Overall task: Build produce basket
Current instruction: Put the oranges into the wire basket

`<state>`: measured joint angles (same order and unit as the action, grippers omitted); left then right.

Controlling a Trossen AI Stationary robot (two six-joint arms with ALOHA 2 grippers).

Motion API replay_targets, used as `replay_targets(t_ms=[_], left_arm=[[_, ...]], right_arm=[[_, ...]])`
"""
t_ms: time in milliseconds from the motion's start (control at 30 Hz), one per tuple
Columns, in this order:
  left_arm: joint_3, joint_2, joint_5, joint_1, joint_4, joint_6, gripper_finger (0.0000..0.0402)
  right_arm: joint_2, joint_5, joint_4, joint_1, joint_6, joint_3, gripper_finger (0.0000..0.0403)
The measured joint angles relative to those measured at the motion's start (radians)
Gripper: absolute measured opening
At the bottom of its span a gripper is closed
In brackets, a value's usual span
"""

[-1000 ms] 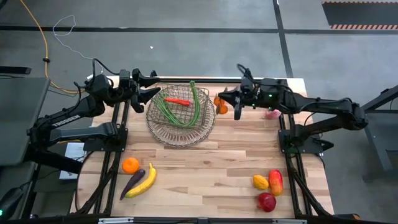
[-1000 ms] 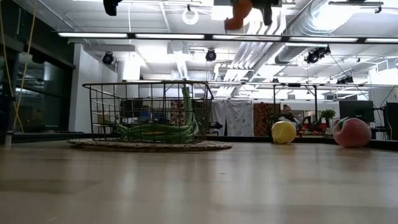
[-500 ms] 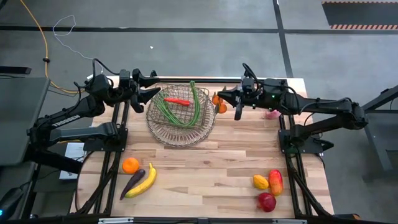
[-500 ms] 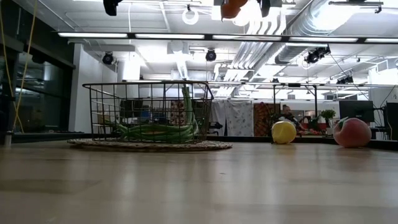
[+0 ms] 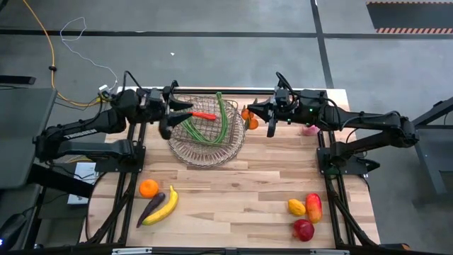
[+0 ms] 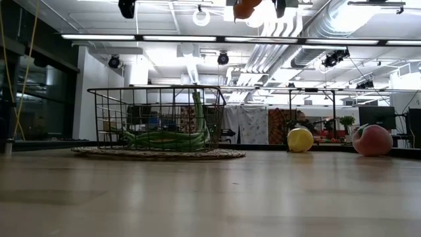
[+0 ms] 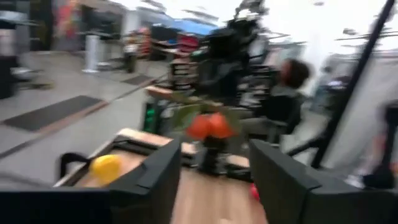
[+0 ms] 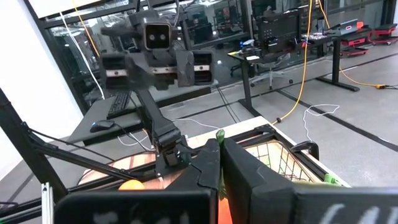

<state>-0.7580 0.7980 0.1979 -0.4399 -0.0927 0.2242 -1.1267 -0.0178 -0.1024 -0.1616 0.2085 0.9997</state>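
The wire basket stands at the table's far middle, with long green beans and a red chilli lying in it; it also shows in the low view. My right gripper hovers high beside the basket's right rim, shut on small oranges, which show in the low view and in the left wrist view. My left gripper is open and empty over the basket's left rim, fingers pointing toward the right arm. My right gripper pinches the small oranges' stem between its two fingers, coming level from the table's right side. The green top sticks out past the fingertips and orange shows farther back between them. The small oranges are lifted clear, well above the table.
An orange, a purple eggplant and a banana lie front left. A lemon, a red apple and a red-and-yellow mango lie front right. A pinkish fruit lies under the right arm. Bare wood lies between them.
My left gripper has swung toward the table's right, from beside the basket's far left corner to over the basket's left rim, staying open. My right gripper has risen a little with the small oranges.
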Motion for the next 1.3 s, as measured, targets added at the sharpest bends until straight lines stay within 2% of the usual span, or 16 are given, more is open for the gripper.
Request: replay_targets(t_ms=[100, 200, 233, 400, 533, 667, 900, 1067, 1300], left_arm=[[0.0, 0.017, -0.073, 0.028, 0.009, -0.011, 0.0098], [0.0, 0.021, -0.066, 0.046, 0.005, -0.015, 0.0026], [0.0, 0.023, -0.064, 0.052, 0.007, -0.006, 0.0014], [0.0, 0.02, -0.114, 0.085, 0.005, 0.01, 0.0004], [0.0, 0.019, -0.116, 0.111, -0.021, 0.008, 0.0001], [0.0, 0.019, -0.113, 0.138, -0.068, 0.007, 0.0], [0.0, 0.019, -0.113, 0.148, -0.106, 0.0, 0.0], [0.0, 0.019, -0.112, 0.149, -0.111, 0.008, 0.0], [0.0, 0.019, -0.113, 0.17, -0.117, 0.005, 0.0]], right_arm=[[0.0, 0.004, 0.0, 0.0, 0.0, 0.0, 0.0], [0.0, 0.008, 0.0, 0.0, 0.0, 0.0, 0.0], [0.0, 0.008, 0.0, 0.0, 0.0, 0.0, 0.0], [0.0, 0.008, 0.0, 0.0, 0.0, 0.0, 0.0], [-0.005, 0.008, -0.007, 0.0, 0.016, 0.0, 0.0], [-0.067, -0.001, -0.042, -0.01, 0.087, 0.022, 0.0], [-0.363, 0.007, 0.069, -0.015, 0.023, 0.285, 0.0], [-0.589, 0.01, 0.255, -0.036, -0.056, 0.493, 0.0], [-0.842, -0.01, 0.362, -0.091, -0.072, 0.643, 0.0]])
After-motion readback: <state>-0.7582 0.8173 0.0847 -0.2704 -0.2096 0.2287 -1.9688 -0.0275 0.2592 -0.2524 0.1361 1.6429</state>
